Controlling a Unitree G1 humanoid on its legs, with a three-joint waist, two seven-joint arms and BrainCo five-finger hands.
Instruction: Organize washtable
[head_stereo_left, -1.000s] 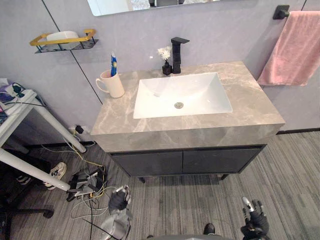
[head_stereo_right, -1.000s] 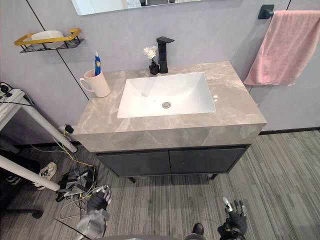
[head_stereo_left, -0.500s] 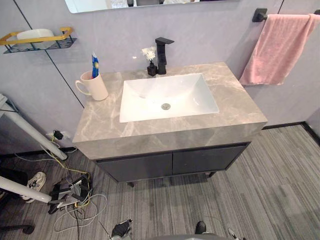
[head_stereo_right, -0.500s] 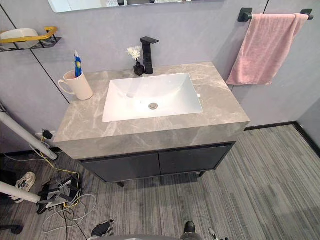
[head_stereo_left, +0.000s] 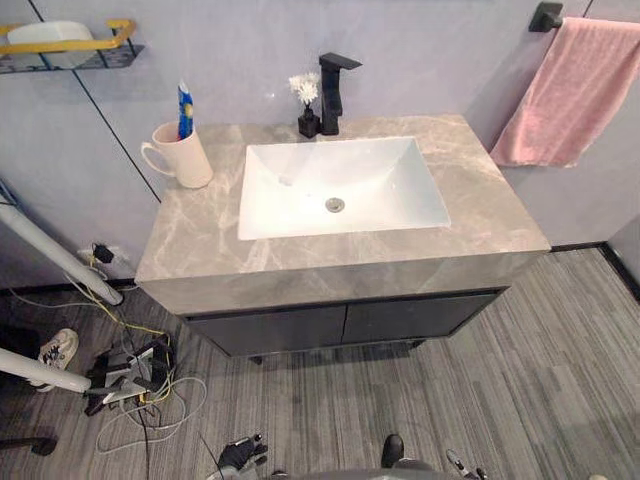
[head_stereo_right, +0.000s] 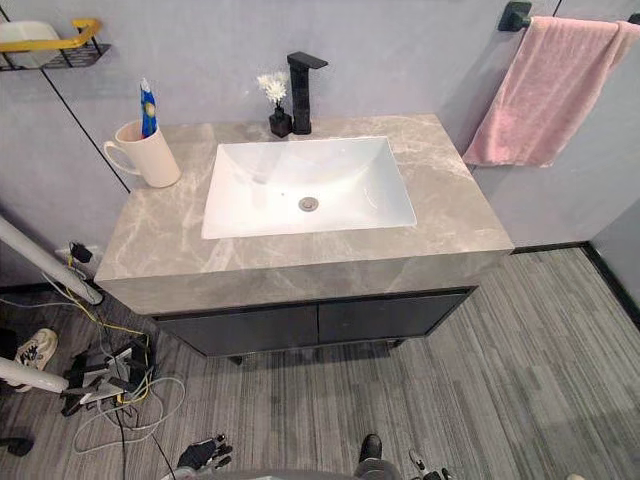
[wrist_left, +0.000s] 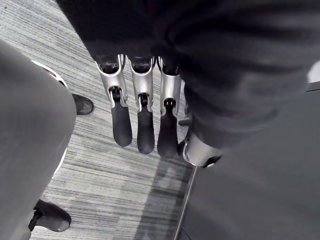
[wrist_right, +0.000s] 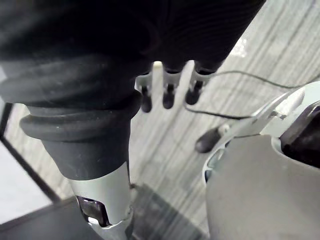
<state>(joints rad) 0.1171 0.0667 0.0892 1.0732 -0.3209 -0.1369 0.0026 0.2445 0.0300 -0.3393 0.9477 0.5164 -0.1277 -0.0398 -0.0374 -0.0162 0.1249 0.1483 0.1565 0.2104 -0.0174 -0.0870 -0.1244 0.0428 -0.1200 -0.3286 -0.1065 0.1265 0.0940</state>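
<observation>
washtable (head_stereo_left: 200, 250) against wall (head_stereo_left: 430, 50), sink (head_stereo_left: 340, 185) centred. pink towel (head_stereo_left: 560, 95) hangs to its right. mug (head_stereo_left: 188, 160) with tube (head_stereo_left: 184, 100) at back-left corner; faucet (head_stereo_left: 332, 85) and flower vase (head_stereo_left: 306, 105) touching behind sink. left hand (wrist_left: 142, 102) and right hand (wrist_right: 168, 94) hang low over floor (head_stereo_left: 560, 380), fingers straight, empty.

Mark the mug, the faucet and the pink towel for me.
mug (head_stereo_left: 190, 165), left eye view, on its side wall.
faucet (head_stereo_left: 330, 100), left eye view, on its upright column.
pink towel (head_stereo_left: 572, 95), left eye view, middle of the hanging cloth.

Both arms hang low. The left hand (wrist_left: 142, 95) and right hand (wrist_right: 168, 91) are empty, fingers (wrist_left: 121, 127) straight and relaxed.
</observation>
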